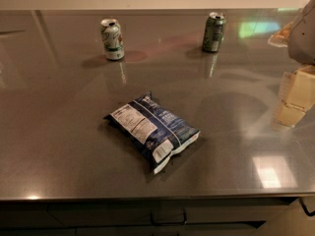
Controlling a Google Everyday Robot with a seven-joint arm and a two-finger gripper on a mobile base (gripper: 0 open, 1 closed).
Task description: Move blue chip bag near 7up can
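Note:
The blue chip bag (151,130) lies flat near the middle of the grey counter, label panel up, turned at an angle. The 7up can (112,39) stands upright at the back left, pale with green and red markings, well apart from the bag. My gripper (294,100) hangs at the right edge of the view, above the counter and far to the right of the bag, holding nothing.
A dark green can (213,32) stands upright at the back, right of centre. The counter's (59,146) front edge runs along the bottom of the view, with dark cabinet fronts below. A wall closes off the back.

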